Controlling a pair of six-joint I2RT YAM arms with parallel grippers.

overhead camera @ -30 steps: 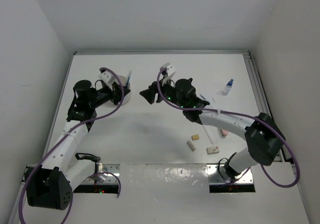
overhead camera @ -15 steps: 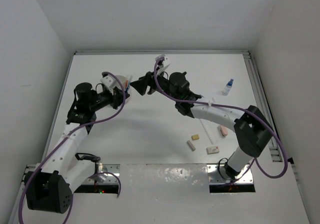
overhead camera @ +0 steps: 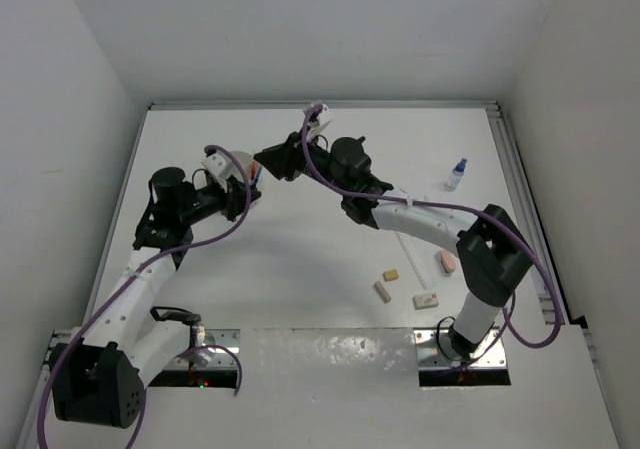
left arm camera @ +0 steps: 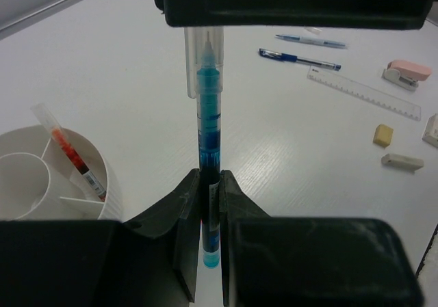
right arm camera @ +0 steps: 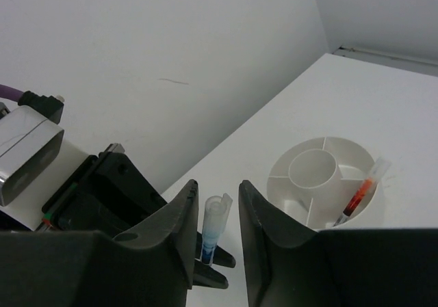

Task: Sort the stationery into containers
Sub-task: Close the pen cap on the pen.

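Top external view: the left hand [overhead camera: 250, 179] and the right hand [overhead camera: 264, 161] meet over the far left of the surface [overhead camera: 300, 259]. Left wrist view: the left hand squeezes a blue pen [left arm camera: 208, 115], and the white tub [left arm camera: 102, 174] close by has a red-orange pen [left arm camera: 72, 158] in it. Right wrist view: the right hand's fingers [right arm camera: 179, 225] stand a little apart on both sides of the blue pen's top.
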